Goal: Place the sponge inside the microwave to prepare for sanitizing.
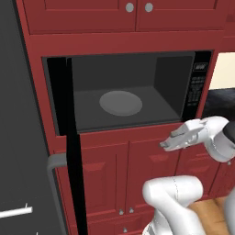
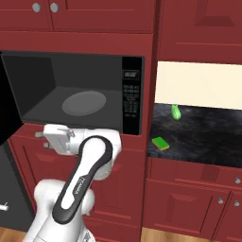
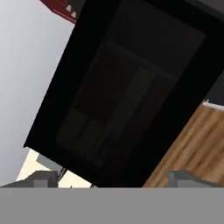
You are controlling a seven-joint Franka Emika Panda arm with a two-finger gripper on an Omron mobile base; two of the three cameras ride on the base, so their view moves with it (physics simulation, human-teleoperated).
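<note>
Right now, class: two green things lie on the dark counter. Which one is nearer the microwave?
The sponge, the flat green block with a yellow layer near the counter's front edge. The other green object stands farther back by the wall.

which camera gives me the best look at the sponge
The right base view: the sponge lies in plain sight on the dark counter, right of the microwave. The left base view and hand view look at the microwave and its door instead.

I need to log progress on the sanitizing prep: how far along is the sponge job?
Done: the microwave door is swung open, with its turntable bare. In hand: nothing; the gripper is open below the cavity. Left: the sponge lies on the black counter to the right, to be picked up and placed inside.
</note>
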